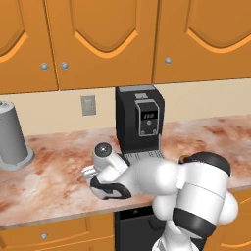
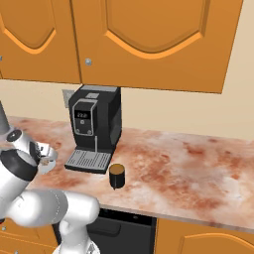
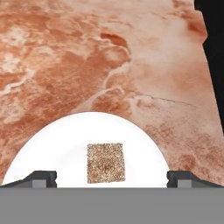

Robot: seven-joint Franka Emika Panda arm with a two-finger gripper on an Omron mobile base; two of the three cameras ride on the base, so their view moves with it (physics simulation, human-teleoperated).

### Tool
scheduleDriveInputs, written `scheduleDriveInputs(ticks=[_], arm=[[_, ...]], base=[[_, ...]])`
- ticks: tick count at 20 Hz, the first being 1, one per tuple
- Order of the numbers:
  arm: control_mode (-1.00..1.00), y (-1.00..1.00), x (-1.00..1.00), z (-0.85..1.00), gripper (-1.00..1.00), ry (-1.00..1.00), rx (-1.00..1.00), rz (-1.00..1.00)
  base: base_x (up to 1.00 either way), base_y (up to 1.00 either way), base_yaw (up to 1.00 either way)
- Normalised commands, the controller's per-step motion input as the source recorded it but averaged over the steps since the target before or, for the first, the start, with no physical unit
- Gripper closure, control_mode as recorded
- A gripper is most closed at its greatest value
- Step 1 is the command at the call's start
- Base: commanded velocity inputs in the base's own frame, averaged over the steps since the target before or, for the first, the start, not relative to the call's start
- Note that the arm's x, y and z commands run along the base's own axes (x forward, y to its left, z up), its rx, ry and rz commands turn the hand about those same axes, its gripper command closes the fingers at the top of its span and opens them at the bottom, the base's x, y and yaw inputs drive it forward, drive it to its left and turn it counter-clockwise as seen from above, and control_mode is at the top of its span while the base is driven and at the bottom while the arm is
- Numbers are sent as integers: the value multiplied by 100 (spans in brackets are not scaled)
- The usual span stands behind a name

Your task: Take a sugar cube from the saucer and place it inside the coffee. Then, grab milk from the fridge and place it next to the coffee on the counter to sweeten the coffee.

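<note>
The white saucer (image 3: 65,140) lies on the marbled counter (image 3: 87,52), close under my hand. On its middle sits the tan-brown sugar cube (image 3: 105,162). My gripper (image 3: 112,177) is open, with a dark fingertip on either side of the cube, well apart from it and touching nothing. From the right base the saucer (image 2: 49,165) peeks out beside my wrist, left of the coffee machine. The coffee (image 2: 117,175), a small dark cup with a brown top, stands just right of the machine's drip tray. The milk and the fridge are out of view.
The black coffee machine (image 1: 139,122) stands against the wall under orange wall cabinets (image 1: 103,39). At the far left of the counter (image 1: 49,171) stands a tall grey cylinder (image 1: 10,139). My own arm hides the counter's front edge right of the saucer.
</note>
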Motion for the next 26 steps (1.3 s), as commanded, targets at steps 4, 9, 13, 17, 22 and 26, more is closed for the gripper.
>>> scheduleDriveInputs(ticks=[4,9,13,17,22,26], arm=[[-100,7,19,-17,-100,0,0,0],[-100,3,10,-12,100,2,0,0],[-100,5,1,-1,100,2,0,0],[-100,4,0,0,100,4,0,-2],[-100,-1,-6,29,100,4,0,-3],[-100,-15,-9,65,100,-1,0,0]], base=[[0,0,0],[0,0,0],[0,0,0],[0,0,0],[0,0,0],[0,0,0]])
